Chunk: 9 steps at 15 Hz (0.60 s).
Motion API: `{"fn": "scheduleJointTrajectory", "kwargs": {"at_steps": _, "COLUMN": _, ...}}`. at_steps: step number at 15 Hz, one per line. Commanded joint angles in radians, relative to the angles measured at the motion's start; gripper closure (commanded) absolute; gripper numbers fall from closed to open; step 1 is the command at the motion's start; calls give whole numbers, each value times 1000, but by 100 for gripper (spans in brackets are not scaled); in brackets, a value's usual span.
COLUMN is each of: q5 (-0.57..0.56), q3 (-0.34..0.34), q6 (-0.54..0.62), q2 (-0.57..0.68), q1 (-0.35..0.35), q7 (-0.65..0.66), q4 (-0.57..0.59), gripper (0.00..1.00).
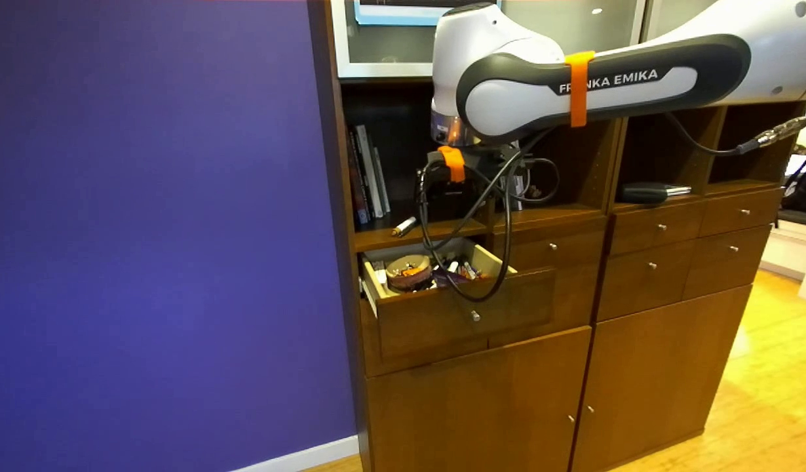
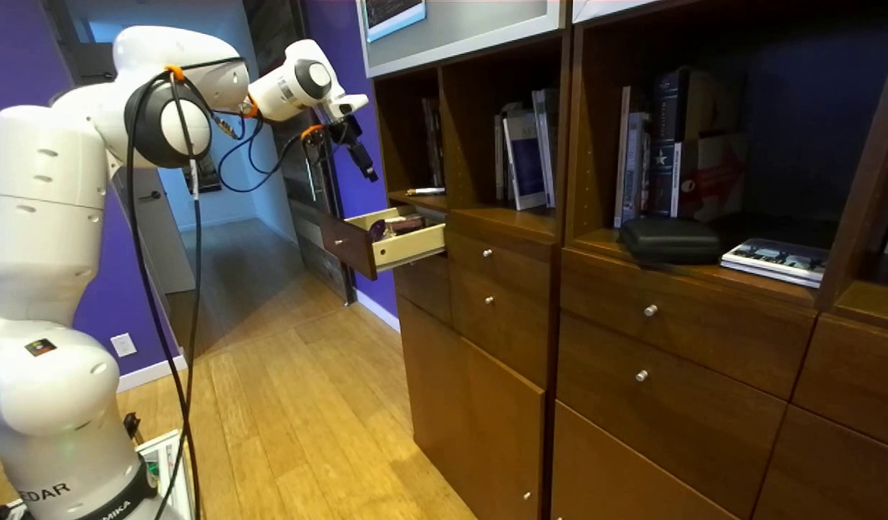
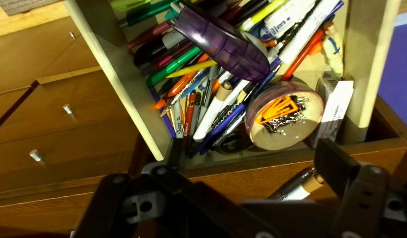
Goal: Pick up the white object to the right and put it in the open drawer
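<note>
The white object is a white marker with a tan end, lying on the shelf ledge above the drawer in both exterior views (image 1: 406,226) (image 2: 427,191). In the wrist view the white marker (image 3: 297,195) lies beside a dark marker (image 3: 292,181), partly hidden by the gripper. The open drawer has a brown front with a knob and pale sides (image 1: 436,328) (image 2: 349,242) (image 3: 369,82). It holds many pens. My gripper (image 3: 251,150) is open and empty, with its fingers apart. In an exterior view the gripper (image 2: 372,176) points down at a slant, above and in front of the drawer.
In the drawer are a round bowl of clips (image 3: 286,115), a purple translucent item (image 3: 223,46) and a small box (image 3: 334,112). Books (image 1: 371,174) stand on the shelf. A black cable loop (image 1: 504,255) hangs before the drawer. A purple wall (image 1: 167,229) is beside the cabinet.
</note>
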Motion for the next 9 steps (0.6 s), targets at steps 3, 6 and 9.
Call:
{"fn": "scheduleJointTrajectory", "kwargs": {"at_steps": 3, "q5": 6, "q3": 11, "q6": -11, "q2": -12, "q1": 0, "q7": 0, "q4": 0, "gripper": 0}}
{"fn": "scheduleJointTrajectory", "kwargs": {"at_steps": 6, "q5": 5, "q3": 10, "q6": -11, "q2": -10, "q1": 0, "q7": 0, "q4": 0, "gripper": 0}}
{"fn": "scheduleJointTrajectory", "kwargs": {"at_steps": 9, "q5": 5, "q3": 10, "q6": -11, "q2": -8, "q1": 0, "q7": 0, "q4": 0, "gripper": 0}}
